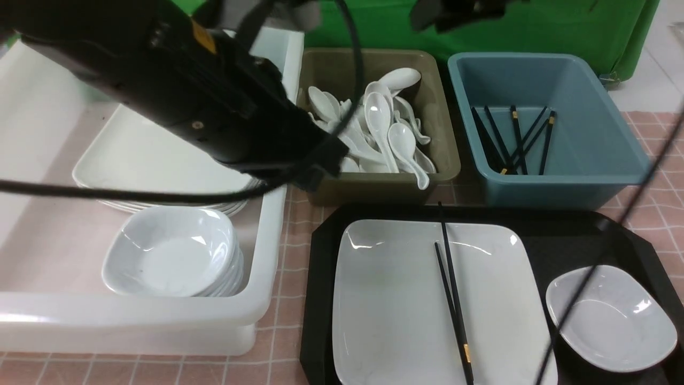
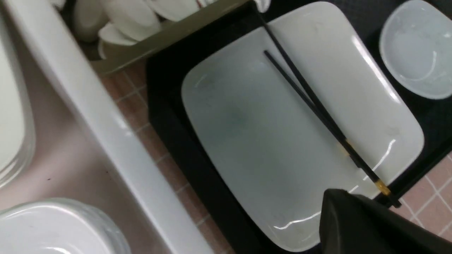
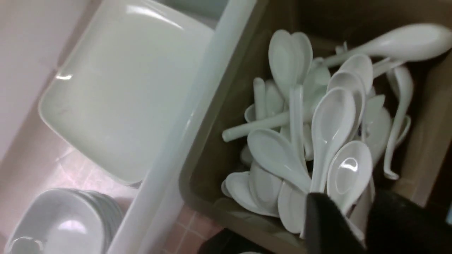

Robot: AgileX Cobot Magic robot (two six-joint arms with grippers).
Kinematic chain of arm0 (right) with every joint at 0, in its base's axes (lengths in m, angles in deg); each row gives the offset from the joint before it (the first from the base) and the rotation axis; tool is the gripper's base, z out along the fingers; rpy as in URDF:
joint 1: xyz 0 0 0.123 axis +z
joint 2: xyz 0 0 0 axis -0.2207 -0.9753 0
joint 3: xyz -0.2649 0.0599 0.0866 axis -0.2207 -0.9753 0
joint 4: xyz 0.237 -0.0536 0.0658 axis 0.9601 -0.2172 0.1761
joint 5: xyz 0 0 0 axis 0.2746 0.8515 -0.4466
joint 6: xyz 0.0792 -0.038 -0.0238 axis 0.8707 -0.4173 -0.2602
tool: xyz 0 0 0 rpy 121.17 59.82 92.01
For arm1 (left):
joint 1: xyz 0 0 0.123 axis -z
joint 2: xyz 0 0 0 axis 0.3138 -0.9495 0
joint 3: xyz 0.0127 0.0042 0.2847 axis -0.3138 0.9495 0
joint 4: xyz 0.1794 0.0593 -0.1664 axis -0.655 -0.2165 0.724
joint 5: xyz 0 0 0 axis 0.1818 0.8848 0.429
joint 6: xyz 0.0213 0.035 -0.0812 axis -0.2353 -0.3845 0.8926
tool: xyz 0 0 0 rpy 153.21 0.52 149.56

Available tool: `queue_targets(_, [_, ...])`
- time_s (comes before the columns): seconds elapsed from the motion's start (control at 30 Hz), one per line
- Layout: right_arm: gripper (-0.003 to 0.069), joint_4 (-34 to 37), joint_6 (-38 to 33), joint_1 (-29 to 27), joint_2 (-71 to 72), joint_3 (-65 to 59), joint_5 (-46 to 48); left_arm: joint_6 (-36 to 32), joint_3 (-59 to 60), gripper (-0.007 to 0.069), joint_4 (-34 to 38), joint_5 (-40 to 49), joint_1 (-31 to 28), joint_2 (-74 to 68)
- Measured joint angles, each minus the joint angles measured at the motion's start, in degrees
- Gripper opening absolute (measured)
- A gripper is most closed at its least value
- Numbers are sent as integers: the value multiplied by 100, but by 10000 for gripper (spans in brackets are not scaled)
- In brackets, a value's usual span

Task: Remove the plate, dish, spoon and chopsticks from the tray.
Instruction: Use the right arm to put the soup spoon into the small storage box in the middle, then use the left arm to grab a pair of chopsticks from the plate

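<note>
left claw (image 2: 340, 211) pressed together, mostly cropped lower right | right claw (image 3: 353, 215) blurred over spoons (image 3: 328, 123), perhaps spread, cannot tell | plate (image 1: 390, 299), chopsticks (image 1: 451, 289) cut by bottom edge

Up at the back a green backdrop (image 1: 534, 27) runs right across, a pink checked cloth (image 1: 286, 256) covers the counter (image 1: 658, 133) in bright light, and at far right there's a strip of pale floor (image 1: 661, 69).

Glossy white plate (image 1: 390, 299), dish (image 1: 620, 326); matt textured black plastic tray (image 1: 561, 240); smooth black chopsticks (image 1: 453, 291)
</note>
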Motion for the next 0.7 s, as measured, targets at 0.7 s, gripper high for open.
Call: queue_targets(0.7, [197, -1457, 396, 0, 5986, -7566, -5, 3028, -1316, 6, -1487, 486, 2274, -2718])
